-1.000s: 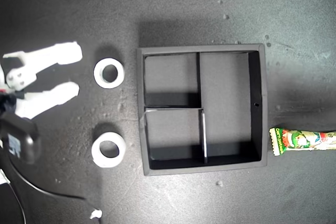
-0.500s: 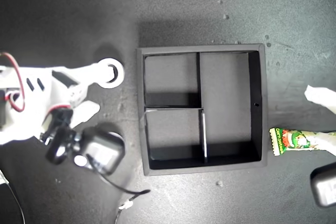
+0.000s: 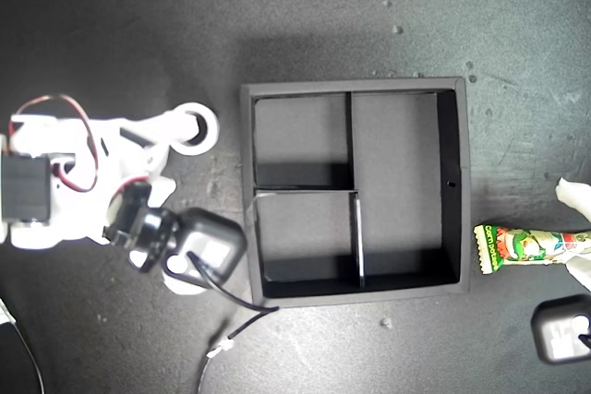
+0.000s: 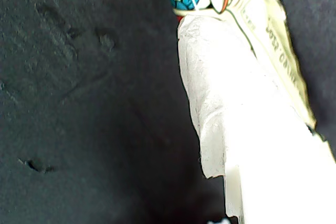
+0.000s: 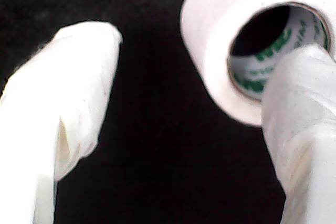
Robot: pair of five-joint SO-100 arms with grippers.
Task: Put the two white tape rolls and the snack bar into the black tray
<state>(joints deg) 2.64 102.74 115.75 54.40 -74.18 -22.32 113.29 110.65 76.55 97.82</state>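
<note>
Black and shallow, the tray (image 3: pixel 452 182) sits near the middle of the dark desk (image 3: pixel 351 16), all three compartments bare. Our second gripper (image 3: pixel 171 156) is at the desk's edge on the exterior view's left, jaws spread apart, one fingertip (image 5: pixel 299 77) poked into the hole of a white tape roll (image 3: pixel 201 129). The other tape roll (image 3: pixel 187 281) lies mostly hidden under that arm's camera. The snack bar (image 3: pixel 522 245) lies at the desk's edge on the exterior view's right, and our first gripper (image 3: pixel 580 228) straddles it; we cannot tell how far apart its jaws are.
</note>
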